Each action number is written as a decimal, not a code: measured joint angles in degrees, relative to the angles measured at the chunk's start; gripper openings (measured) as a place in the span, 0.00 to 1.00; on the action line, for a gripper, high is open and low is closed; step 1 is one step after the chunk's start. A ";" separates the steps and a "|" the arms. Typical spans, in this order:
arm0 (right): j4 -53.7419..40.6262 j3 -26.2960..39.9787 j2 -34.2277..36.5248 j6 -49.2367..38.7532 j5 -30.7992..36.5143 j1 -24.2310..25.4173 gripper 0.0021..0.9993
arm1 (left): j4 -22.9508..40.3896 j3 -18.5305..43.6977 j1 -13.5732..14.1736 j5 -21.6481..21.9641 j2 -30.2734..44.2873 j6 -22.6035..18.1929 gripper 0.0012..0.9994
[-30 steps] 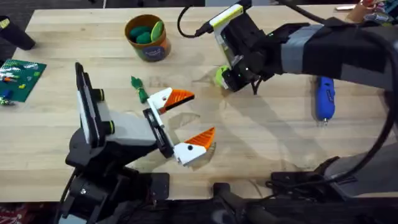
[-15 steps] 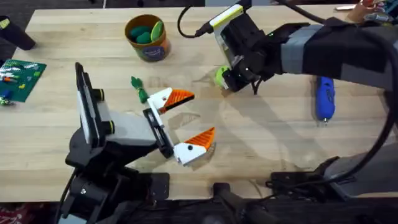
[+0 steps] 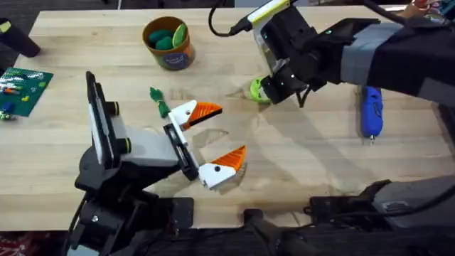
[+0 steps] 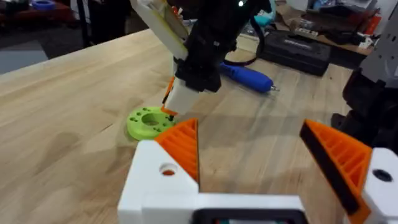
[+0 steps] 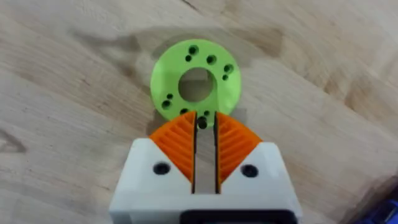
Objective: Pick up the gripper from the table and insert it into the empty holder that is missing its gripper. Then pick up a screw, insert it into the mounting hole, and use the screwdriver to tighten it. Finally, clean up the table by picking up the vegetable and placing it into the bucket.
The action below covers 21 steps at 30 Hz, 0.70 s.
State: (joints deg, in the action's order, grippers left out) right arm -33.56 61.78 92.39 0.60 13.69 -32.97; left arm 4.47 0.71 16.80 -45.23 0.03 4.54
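1. My right gripper [image 5: 204,127] is over the far centre-right of the light wooden butcher-block desk [image 3: 298,156], pointing down at a lime-green round plastic ring with small holes [image 5: 195,85].
2. Right jaws nearly closed, pads a thin slit apart, pinching nothing, tips right at the ring's rim. Can't tell if a screw sits in a hole.
3. My left gripper [image 3: 217,139] is at the near centre-left. Jaws wide open, nothing held.
4. Bright blue pen-shaped electric screwdriver [image 3: 370,112] lies flat on the desk at the right, well apart from both grippers, metal tip towards the near edge.
5. Small round orange-tan bucket with dark blue label [image 3: 169,43] stands at the far left-centre, green pieces inside.
6. Small green vegetable piece [image 3: 158,101] lies on the desk just left of my left gripper's far finger.
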 joint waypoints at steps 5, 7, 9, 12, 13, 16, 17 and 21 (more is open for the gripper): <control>-0.15 0.00 0.01 0.00 0.00 0.00 0.18 | 0.00 0.00 0.00 0.00 0.02 0.01 0.99; -0.14 0.00 0.14 0.00 0.00 0.00 0.18 | 0.00 0.00 0.00 0.00 0.02 0.02 0.99; -0.14 0.00 0.63 0.00 0.00 0.00 0.18 | 0.00 0.00 0.00 0.00 0.02 0.00 0.99; -0.22 0.00 1.82 0.00 0.00 0.00 0.18 | 0.00 0.00 0.00 0.00 0.02 0.00 0.99; -0.37 0.00 2.18 0.00 0.00 0.00 0.18 | 0.00 0.00 0.00 0.00 0.02 0.00 0.99; -0.82 0.00 2.62 0.00 0.00 0.00 0.18 | 0.00 0.00 0.00 0.00 0.02 0.02 0.99; -0.85 0.00 2.62 0.00 0.00 0.00 0.18 | 0.00 0.00 0.00 0.00 0.02 0.02 0.99; -0.82 0.00 2.62 0.00 0.00 0.00 0.18 | 0.00 0.00 0.00 0.00 0.00 0.00 0.99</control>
State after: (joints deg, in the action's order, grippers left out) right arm -34.39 61.78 95.00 0.60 13.69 -32.97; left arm 4.47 0.71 16.80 -45.23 0.03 4.54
